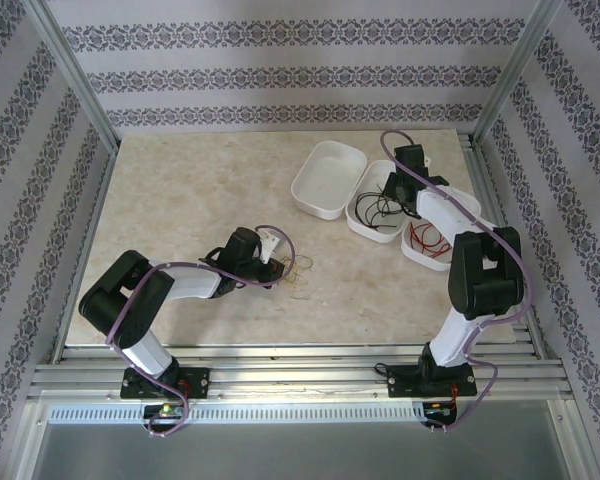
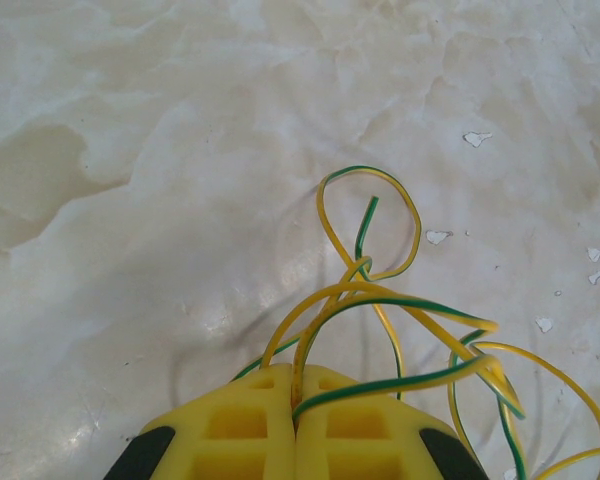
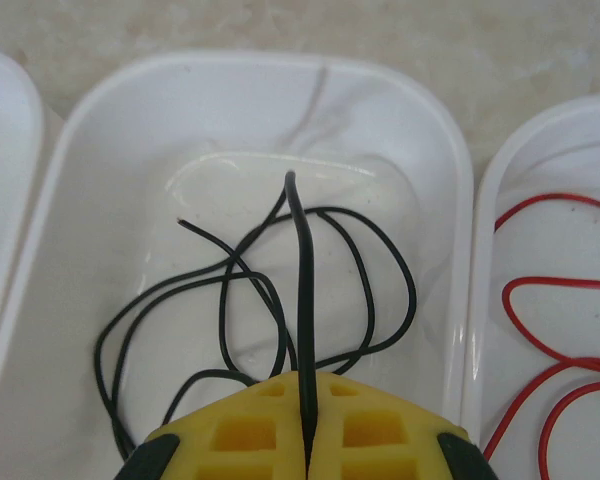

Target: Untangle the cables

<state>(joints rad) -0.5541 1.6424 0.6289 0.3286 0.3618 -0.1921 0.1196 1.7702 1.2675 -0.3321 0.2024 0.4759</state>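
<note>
Three white trays stand in a row on the table, touching side by side, and the middle tray serves as the reference for all positions. The black cable lies inside the middle tray as a loose coil of overlapping loops on the tray floor. The right gripper hangs directly over this tray with its yellow fingers pressed together, and one strand of the black cable is pinched in the seam between them. That strand rises straight out of the seam, and bends over at the top and runs back down into the coil. The red cable lies in the neighbouring tray on the right of the middle tray, in open loops, apart from both grippers. The third tray sits on the left of the middle tray. The yellow-green cable lies on the bare table, well to the left of the middle tray and nearer the arm bases. The left gripper is low over the table with its fingers fully closed, clamping strands of this cable where they enter the seam. The remaining loops fan out ahead and to the right of the fingers.
</note>
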